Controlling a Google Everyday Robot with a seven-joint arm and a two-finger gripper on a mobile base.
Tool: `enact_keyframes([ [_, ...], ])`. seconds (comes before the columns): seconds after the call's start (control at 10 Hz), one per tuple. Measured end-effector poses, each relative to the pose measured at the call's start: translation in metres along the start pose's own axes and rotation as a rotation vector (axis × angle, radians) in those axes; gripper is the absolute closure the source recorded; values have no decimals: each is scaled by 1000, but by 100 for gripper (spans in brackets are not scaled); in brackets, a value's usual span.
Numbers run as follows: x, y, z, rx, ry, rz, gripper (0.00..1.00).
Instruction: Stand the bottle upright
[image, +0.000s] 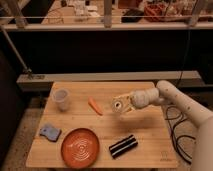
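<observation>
The bottle (119, 105) is small and pale tan. It is held upright in my gripper (126, 103), with its round whitish end facing the camera, just above the middle of the wooden table (150, 132). The gripper reaches in from the right on a white arm (170, 97) and is shut on the bottle's body. The bottle's far end is hidden by the fingers.
An orange carrot (95, 105) lies just left of the bottle. A clear plastic cup (61, 99) stands at the back left. A blue sponge (50, 132), an orange plate (80, 146) and a black-and-white striped object (123, 145) sit along the front. Cables hang off the table's right side.
</observation>
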Motion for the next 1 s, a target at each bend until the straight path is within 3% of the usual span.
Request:
enact_keyframes([
  [0.2, 0, 1, -7, -18, 52, 50, 95],
  [0.4, 3, 4, -9, -40, 68, 97, 95],
  [0.7, 8, 8, -10, -77, 55, 157, 95],
  [1.0, 11, 9, -8, -88, 6, 195, 95],
])
